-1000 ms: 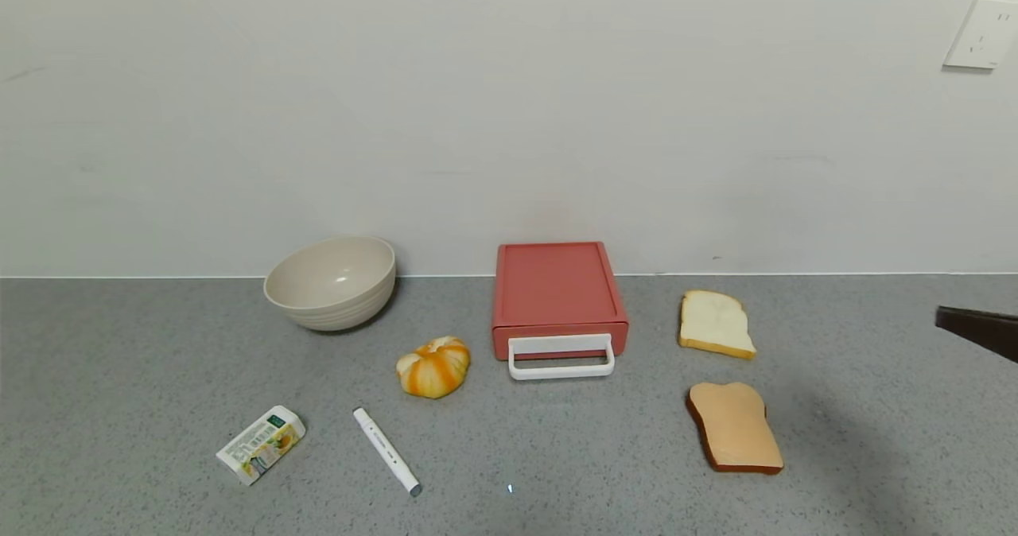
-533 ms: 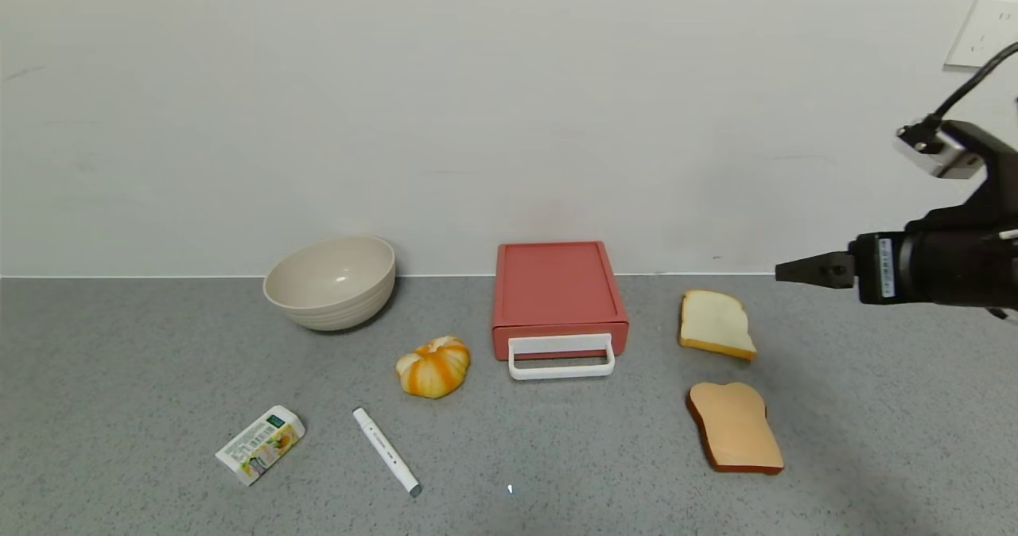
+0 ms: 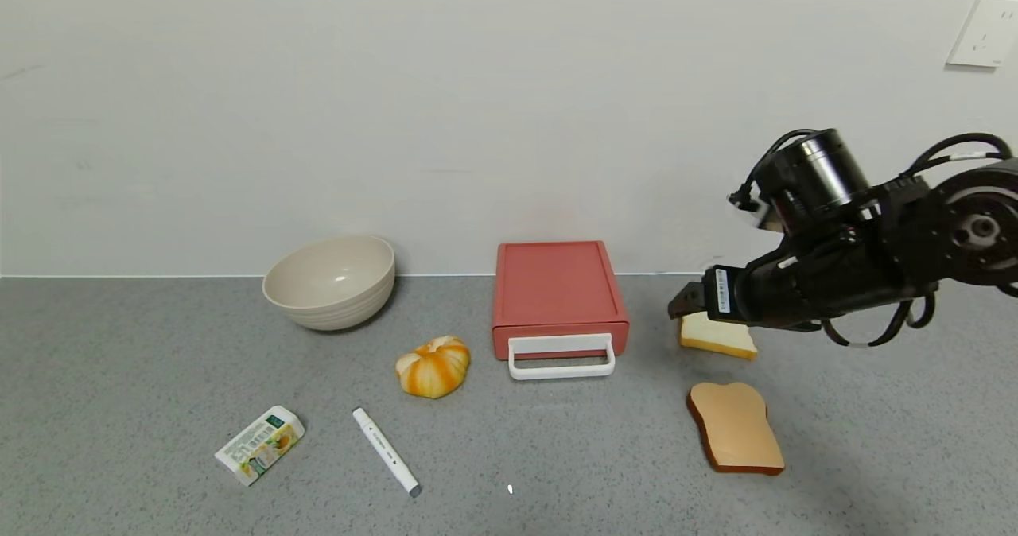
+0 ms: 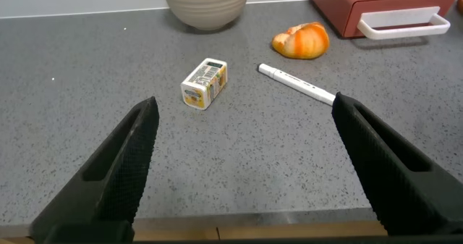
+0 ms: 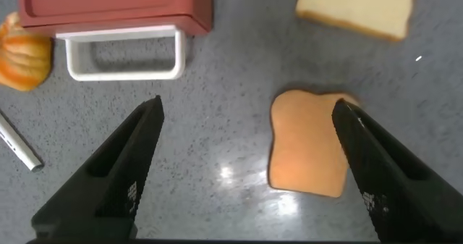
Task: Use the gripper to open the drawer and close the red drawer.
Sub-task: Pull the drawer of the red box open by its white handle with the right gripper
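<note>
The salmon-red drawer (image 3: 557, 293) stands against the back wall at the middle of the counter. It is shut, with its white loop handle (image 3: 561, 357) facing forward. My right gripper (image 3: 685, 301) hovers above the counter just right of the drawer, over the white bread slice, and it is open and empty. In the right wrist view the drawer (image 5: 116, 9) and its handle (image 5: 123, 56) lie ahead of the open right gripper (image 5: 247, 106). My left gripper (image 4: 244, 103) is open and empty near the counter's front edge, with the drawer (image 4: 383, 1) far off.
A beige bowl (image 3: 330, 281) sits left of the drawer. An orange-and-white pumpkin-shaped thing (image 3: 433, 367), a white marker (image 3: 386, 450) and a small carton (image 3: 260, 444) lie front left. A white bread slice (image 3: 720, 337) and a brown toast slice (image 3: 736, 427) lie right.
My right arm has come in from the right edge and moved left and down, so its gripper now hovers just right of the drawer. The drawer and other objects have not moved.
</note>
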